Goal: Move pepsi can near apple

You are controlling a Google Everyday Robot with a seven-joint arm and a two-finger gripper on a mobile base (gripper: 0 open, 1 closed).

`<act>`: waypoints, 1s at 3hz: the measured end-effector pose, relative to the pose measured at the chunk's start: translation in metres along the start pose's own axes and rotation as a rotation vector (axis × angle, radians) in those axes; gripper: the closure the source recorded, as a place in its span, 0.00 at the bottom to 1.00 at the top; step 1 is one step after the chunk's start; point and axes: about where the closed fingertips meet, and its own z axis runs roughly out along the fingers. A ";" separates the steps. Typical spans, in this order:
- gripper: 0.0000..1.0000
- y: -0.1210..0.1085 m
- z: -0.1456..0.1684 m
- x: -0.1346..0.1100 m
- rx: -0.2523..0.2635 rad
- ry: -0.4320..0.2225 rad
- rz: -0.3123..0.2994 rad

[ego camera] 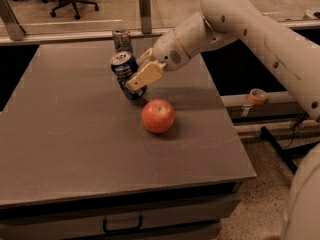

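The tan two-finger gripper [134, 83] is opening around the dark blue pepsi can [123, 70] with the silver top, one finger [146, 74] lying across its side. The can is tilted, its top leaning toward the left edge of the grey counter [75, 149], base low over the far half. Just beside it, toward the near-right corner, sits the round red-orange apple [158, 116], not touching. At the far edge a slim silver-grey can [121, 38] stands upright. Beyond the right edge lies an orange tape roll [257, 95].
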 end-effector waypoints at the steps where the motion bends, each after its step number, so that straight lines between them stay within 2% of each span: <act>1: 0.59 0.003 -0.013 0.013 0.018 0.025 0.040; 2: 0.29 0.012 -0.013 0.030 0.028 0.017 0.095; 3: 0.05 0.021 -0.004 0.038 0.019 -0.001 0.113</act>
